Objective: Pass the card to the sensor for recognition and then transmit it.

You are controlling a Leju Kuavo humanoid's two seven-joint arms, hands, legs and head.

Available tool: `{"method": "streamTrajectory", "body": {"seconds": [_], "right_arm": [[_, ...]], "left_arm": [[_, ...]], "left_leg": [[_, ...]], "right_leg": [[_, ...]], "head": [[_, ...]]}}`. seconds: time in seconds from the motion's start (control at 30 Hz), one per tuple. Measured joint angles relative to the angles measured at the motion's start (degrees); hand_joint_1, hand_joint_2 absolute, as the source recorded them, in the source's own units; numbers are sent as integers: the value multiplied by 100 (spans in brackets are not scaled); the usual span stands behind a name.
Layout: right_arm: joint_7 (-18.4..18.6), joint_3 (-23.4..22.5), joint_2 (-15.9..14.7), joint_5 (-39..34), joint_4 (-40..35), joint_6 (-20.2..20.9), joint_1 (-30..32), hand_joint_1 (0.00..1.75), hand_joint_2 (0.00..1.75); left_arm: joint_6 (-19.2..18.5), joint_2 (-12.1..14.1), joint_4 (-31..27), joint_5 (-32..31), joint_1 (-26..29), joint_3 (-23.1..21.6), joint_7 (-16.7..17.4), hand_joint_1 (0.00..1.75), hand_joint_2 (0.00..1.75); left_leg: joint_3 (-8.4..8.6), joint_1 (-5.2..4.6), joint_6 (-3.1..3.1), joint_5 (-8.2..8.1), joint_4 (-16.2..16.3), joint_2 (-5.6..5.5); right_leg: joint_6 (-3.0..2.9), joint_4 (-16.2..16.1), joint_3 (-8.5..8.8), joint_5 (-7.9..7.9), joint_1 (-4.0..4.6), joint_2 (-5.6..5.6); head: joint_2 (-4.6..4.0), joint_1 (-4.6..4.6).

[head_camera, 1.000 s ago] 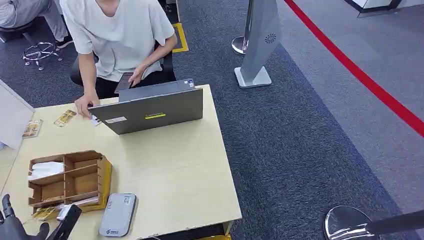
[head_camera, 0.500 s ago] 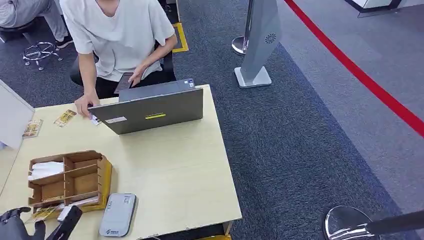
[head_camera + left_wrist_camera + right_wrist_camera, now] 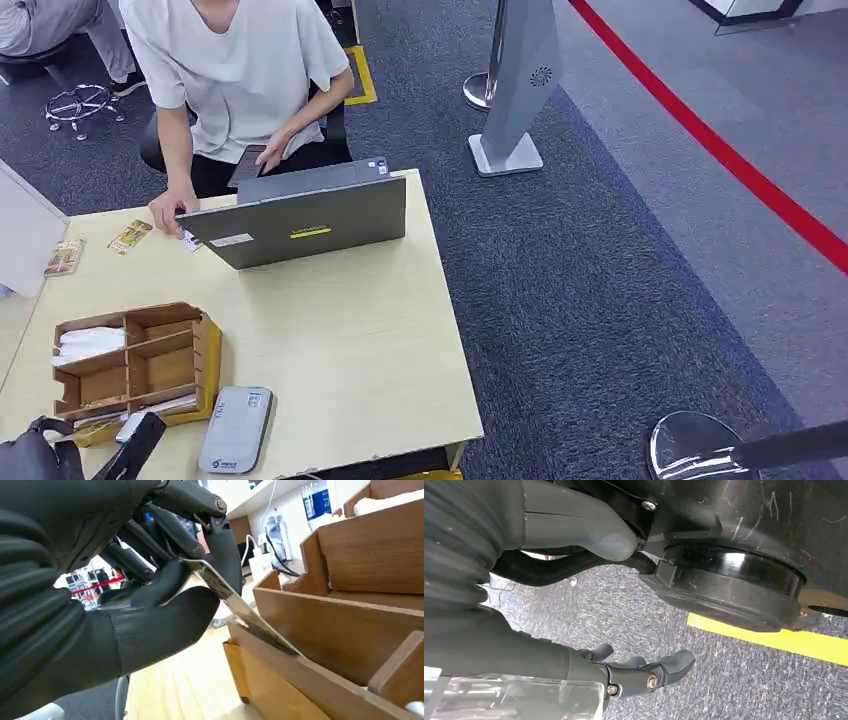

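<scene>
At the table's near left corner my left hand (image 3: 38, 455) sits by the front of the wooden divided box (image 3: 135, 362). In the left wrist view the hand (image 3: 150, 610) pinches a thin card (image 3: 241, 609) between thumb and fingers. The card's far end rests against the box's front wall (image 3: 345, 635). The grey flat sensor (image 3: 235, 430) lies on the table just right of the box. My right hand (image 3: 639, 672) hangs over the carpet, fingers loosely spread and holding nothing.
A person in a white shirt (image 3: 235, 70) sits behind an open grey laptop (image 3: 300, 220), one hand on the table. Two small cards (image 3: 130, 236) lie at the far left. A grey stand (image 3: 515, 90) and a red barrier belt (image 3: 720, 150) lie right of the table.
My left hand has sunk lower and turned toward the box front, its raised fingers now curled in on the card. The box has shifted very slightly.
</scene>
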Motion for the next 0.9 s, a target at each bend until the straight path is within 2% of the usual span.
{"method": "streamTrajectory", "body": {"seconds": [0.37, 0.47, 0.53, 0.67, 0.77, 0.9], "right_arm": [[13, -11, 0, 24, -2, 0, 12, 0, 175], [133, -37, 0, 177, -48, 0, 43, 0, 175], [179, -59, -4, 243, -87, -2, 73, 0, 175], [171, -98, -35, 273, -162, -2, 128, 0, 175], [88, -105, -55, 166, -184, -2, 141, 0, 175], [-2, -79, -85, -17, -199, -2, 126, 0, 175]], "left_arm": [[-168, 26, -135, 54, 17, -2, 13, 175, 175], [-672, 124, -632, 185, 61, -146, 178, 175, 175], [-1013, 274, -1144, 245, 57, -328, 322, 175, 175], [-1691, 788, -2316, 513, -217, -876, 535, 175, 175], [-2123, 1219, -2975, 809, -719, -1213, 697, 175, 175], [-2888, 1663, -3373, 1324, -1676, -1460, 1036, 175, 175]], "left_leg": [[2, 0, 0, 0, 0, 0], [0, 2, 0, 0, 1, -2], [-1, 2, 0, 1, 1, -2], [-3, 2, -3, 3, 2, -4], [-2, 3, -4, 6, 2, -4], [-3, 3, -11, 20, 2, -6]], "right_leg": [[0, 0, -1, 0, 0, 0], [0, 0, -4, 0, 2, 0], [0, 0, -5, 0, 2, -1], [0, 0, -5, 1, 3, -4], [0, 1, -5, 8, 3, -4], [-1, 3, -6, 14, 3, -4]], "head": [[0, 0], [0, 2], [0, 0], [0, 0], [0, 0], [0, 0]]}}
